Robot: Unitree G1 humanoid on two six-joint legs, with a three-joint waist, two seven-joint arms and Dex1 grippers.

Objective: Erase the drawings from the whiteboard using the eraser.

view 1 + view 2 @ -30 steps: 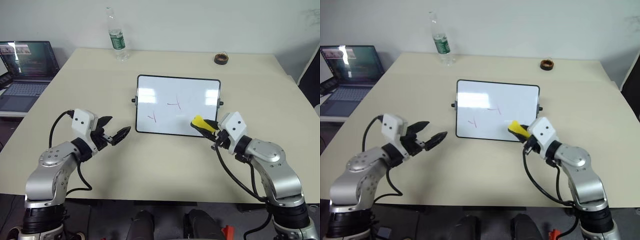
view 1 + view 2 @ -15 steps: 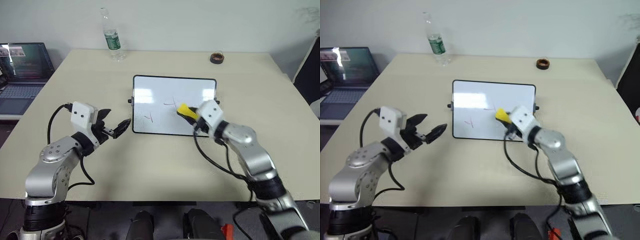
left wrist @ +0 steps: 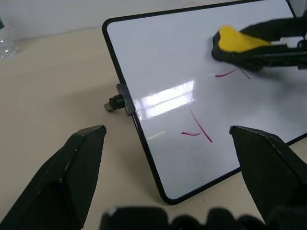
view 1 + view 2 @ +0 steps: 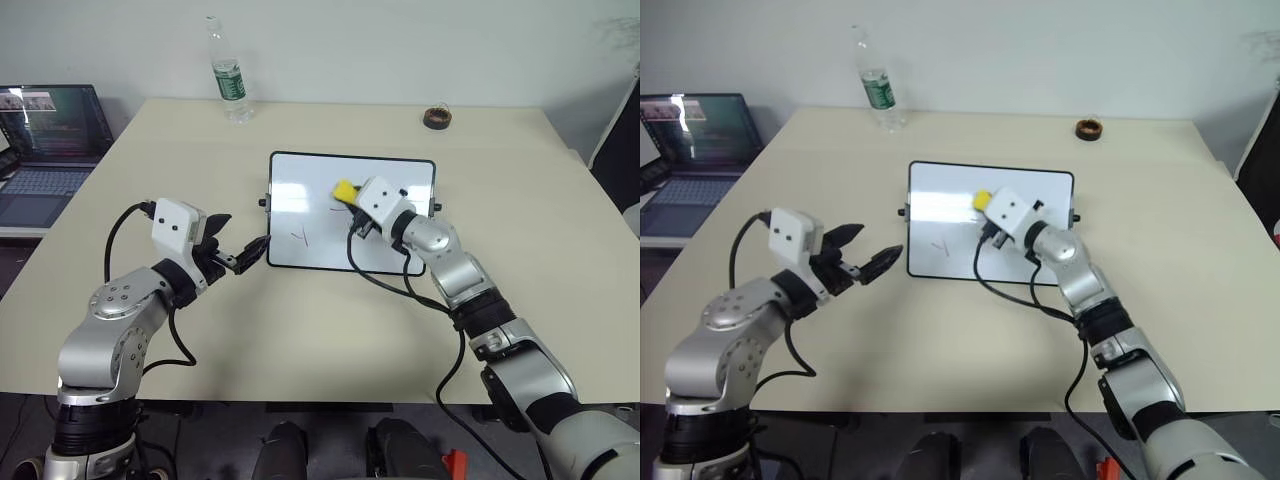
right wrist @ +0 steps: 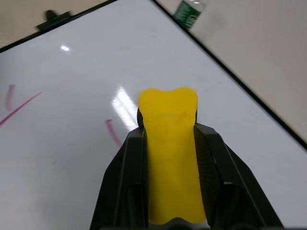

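Beige table (image 4: 330,330) against a plain wall, with the whiteboard (image 4: 300,180) propped at a tilt in the middle of it and a laptop (image 4: 50,130), a water bottle (image 4: 227,72) and a dark tape roll (image 4: 435,117) around the edges. The right gripper (image 4: 352,203) has its jaws clamped on the eraser (image 4: 343,189), which sits over the board's upper middle, right by one of the drawings (image 3: 232,73). A second red mark (image 4: 300,236) lies nearer the board's front-left, well apart from the eraser. The left gripper (image 4: 238,258) hovers just off the board's left edge near the knob (image 3: 115,102), jaws spread and holding nothing.

My take on doing this well: get the dark face flat on the board, press lightly, and sweep across the nearer mark in short strokes before going for the front-left one. I can't tell if the eraser is actually touching yet. The board might slide, so pinning that left edge would probably help.
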